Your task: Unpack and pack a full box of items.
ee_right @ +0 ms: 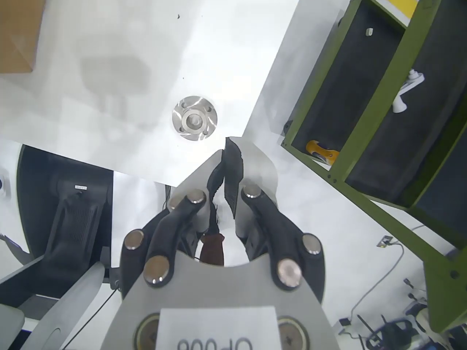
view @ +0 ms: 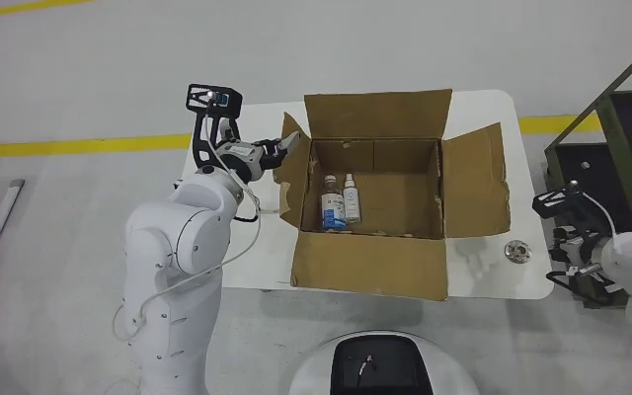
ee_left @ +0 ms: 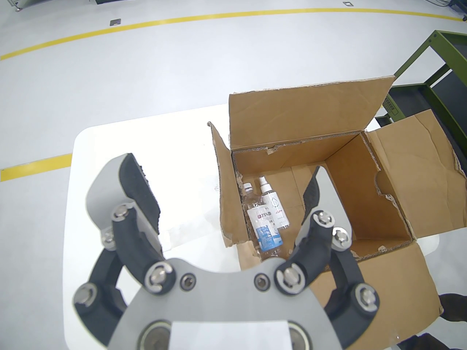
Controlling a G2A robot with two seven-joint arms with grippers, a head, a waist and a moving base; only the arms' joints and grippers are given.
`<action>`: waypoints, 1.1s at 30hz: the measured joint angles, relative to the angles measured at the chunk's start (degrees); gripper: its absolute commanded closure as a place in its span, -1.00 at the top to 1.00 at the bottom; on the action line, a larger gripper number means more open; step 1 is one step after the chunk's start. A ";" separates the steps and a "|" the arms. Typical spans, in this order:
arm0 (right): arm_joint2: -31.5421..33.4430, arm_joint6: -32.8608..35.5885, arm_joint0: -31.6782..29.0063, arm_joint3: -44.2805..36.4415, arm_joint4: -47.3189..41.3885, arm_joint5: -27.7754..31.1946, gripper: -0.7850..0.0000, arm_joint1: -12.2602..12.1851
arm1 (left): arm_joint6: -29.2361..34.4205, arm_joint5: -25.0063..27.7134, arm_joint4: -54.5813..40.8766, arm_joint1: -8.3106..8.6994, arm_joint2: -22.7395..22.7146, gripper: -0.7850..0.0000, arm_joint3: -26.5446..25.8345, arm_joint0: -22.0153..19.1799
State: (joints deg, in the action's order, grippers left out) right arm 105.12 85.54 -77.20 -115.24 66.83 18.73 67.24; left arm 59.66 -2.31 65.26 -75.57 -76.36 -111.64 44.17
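Two grippers, two states.

Left gripper point(ee_left: 223, 165): jaws spread wide, nothing between the black pads point(ee_left: 140, 187). It hangs over the left part of the white table point(view: 484, 104), just outside the box's left flap and pointing toward the box. From above, the left gripper point(view: 281, 146) sits close to that flap; I cannot tell whether they touch.

Right gripper point(ee_right: 226, 154): pads slightly apart and opening, nothing held. It sits at the table's right edge, near the front corner. A round metal flange point(ee_right: 195, 118) lies flat on the table just beyond its tips and apart from them. From above, the flange point(view: 516, 251) is near the box's right flap.

Cardboard box point(view: 395, 257): stands on the middle of the table, with all four flaps folded outward and torn, ragged edges.

Contents: two bottles lie side by side on the box floor, close to the left wall.
- Clear bottle with a blue label point(ee_left: 264, 227), nearest the wall.
- White spray bottle point(ee_left: 273, 202), just beside it; they appear to touch.

The rest of the box floor is bare cardboard.

Green shelf cart point(ee_right: 365, 111): stands on the floor beyond the table's right side. A yellow item point(ee_right: 321, 149) and a white item point(ee_right: 405, 92) lie on its dark shelves, too small to identify.
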 measured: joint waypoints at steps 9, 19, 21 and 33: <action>-3.61 -2.95 -0.40 4.10 1.35 -0.59 0.04 -0.53 | 0.00 0.00 0.00 0.00 0.00 1.00 0.00 0.00; -5.24 -5.71 0.45 8.85 1.93 -3.73 -0.05 -0.96 | 0.00 0.00 0.00 0.00 0.00 1.00 0.00 0.00; -5.61 -6.08 0.67 9.45 1.98 -3.91 -0.08 -1.03 | 0.00 0.00 0.00 0.00 0.00 1.00 0.00 0.00; -8.29 -7.17 2.85 13.12 1.56 -6.04 -0.16 -1.43 | 0.00 0.00 0.00 0.00 0.00 1.00 0.00 0.00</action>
State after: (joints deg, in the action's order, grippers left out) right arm 96.83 78.38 -74.35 -102.11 68.39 12.69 65.80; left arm 59.66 -2.31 65.26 -75.57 -76.36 -111.64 44.17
